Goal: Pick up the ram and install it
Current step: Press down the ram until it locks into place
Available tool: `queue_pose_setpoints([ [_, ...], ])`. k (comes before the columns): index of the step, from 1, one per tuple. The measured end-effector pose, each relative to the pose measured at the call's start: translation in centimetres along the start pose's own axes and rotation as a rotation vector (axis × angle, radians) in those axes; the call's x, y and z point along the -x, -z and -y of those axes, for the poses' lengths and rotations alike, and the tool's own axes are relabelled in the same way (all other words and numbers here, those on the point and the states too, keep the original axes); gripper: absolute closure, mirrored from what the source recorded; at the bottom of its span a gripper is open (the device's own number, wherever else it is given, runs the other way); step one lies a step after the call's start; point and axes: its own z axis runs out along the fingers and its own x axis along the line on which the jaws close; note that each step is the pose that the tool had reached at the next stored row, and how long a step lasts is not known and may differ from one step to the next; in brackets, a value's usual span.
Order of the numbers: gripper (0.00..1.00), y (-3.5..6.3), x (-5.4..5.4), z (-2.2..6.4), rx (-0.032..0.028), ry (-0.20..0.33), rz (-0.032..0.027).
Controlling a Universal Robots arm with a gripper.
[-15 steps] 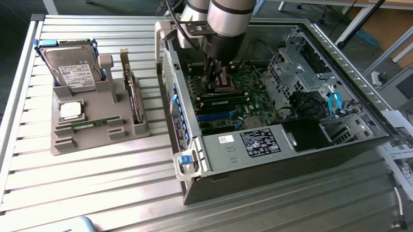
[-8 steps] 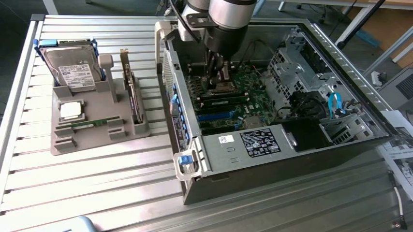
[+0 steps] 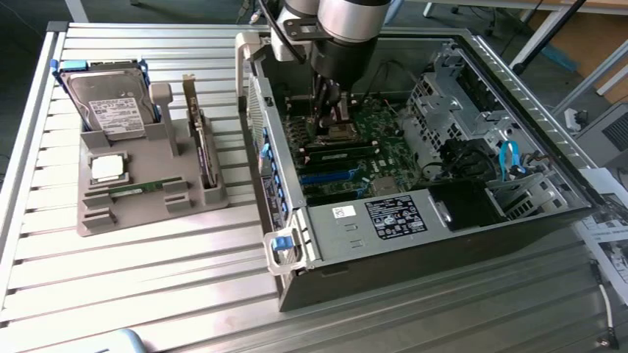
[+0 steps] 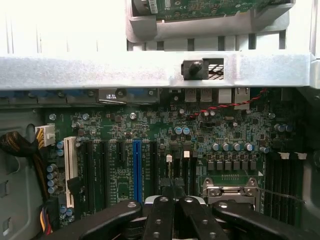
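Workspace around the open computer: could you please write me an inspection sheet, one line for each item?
Surface: slatted metal table.
Job's things: one ram stands on its long edge in the grey holder; the open computer case shows its motherboard.
Clutter: hard drive, processor chip and upright expansion card, all in the holder.
Grippers: tool shut, low inside the case above the motherboard, near the processor socket; it holds no ram.
Cables: blue cable in the case; red-black twisted wire over the board.
Surroundings: printed papers at the exterior view's right.
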Motion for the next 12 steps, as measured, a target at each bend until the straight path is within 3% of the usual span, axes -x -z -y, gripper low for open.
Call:
queue_pose_setpoints([
  [12, 0.89, -0.05, 0.0, 2.83, -0.0002, 0.000, 0.0002],
])
